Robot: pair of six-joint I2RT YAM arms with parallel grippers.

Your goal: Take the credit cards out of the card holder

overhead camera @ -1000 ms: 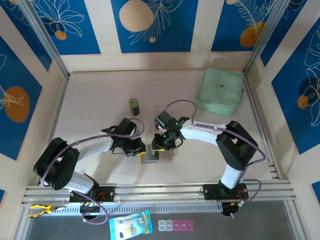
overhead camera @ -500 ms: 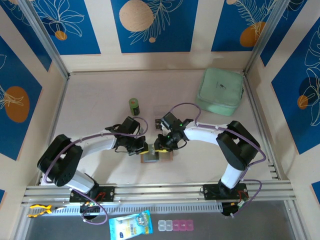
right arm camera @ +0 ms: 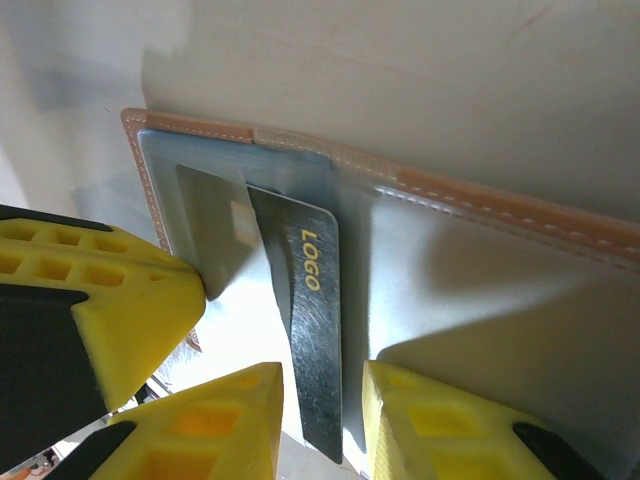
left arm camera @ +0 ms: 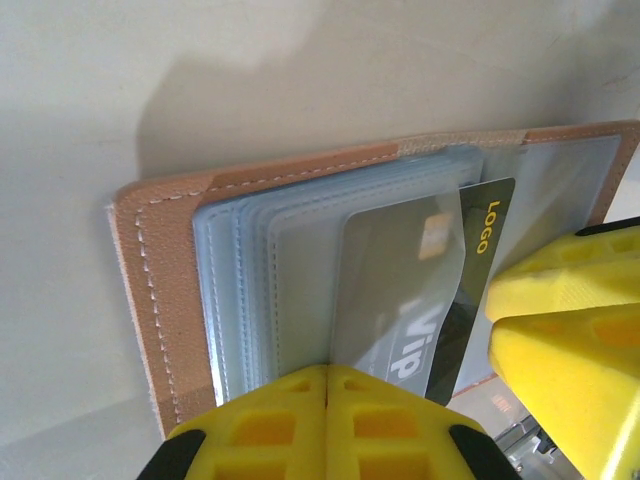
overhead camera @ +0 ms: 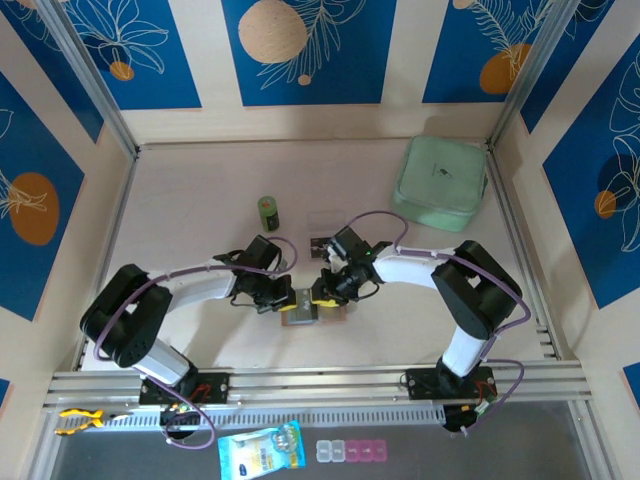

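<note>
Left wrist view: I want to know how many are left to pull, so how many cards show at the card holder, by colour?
Dark card with yellow LOGO print, sticking out at an angle: 1
Grey-looking part marked Vip, under a clear sleeve: the same card
Total: 1 showing at the card holder; the sleeves may hide more.

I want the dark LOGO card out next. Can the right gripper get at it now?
Probably yes: the dark card pokes out of the card holder, and its free end lies inside the open right gripper. The shut left gripper bears on the sleeves, clear of that end.
</note>
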